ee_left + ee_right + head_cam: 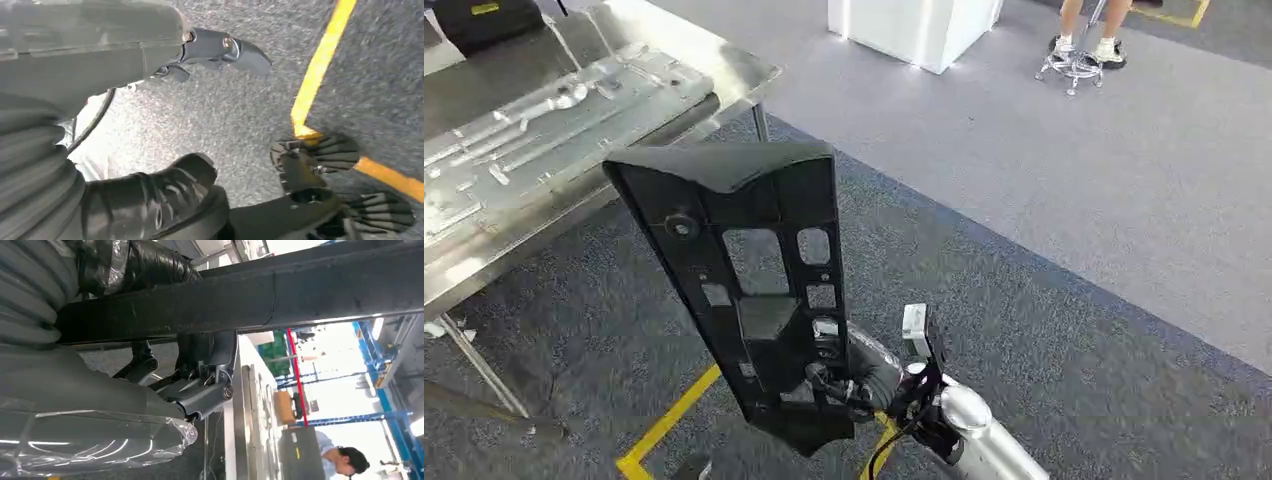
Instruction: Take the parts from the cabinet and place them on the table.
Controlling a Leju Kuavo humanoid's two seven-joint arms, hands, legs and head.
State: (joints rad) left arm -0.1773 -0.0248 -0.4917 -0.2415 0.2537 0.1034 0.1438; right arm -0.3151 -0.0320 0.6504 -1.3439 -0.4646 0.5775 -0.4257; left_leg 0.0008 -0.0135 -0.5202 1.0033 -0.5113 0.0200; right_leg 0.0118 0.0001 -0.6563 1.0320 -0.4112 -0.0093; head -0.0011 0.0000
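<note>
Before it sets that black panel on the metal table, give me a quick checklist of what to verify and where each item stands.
1. Grip: right hand holds the black panel at its lower end. Ok.
2. Panel clear of the metal table: it stands upright over the carpet, short of the table edge. Ok.
3. Landing spot: a long silver part already lies on the table; free room beside it, cannot tell.
4. Left hand: hangs over the floor, holding nothing. Ok.
5. Bystanders: a person's legs by a stool, far off across the floor. Ok.
</note>
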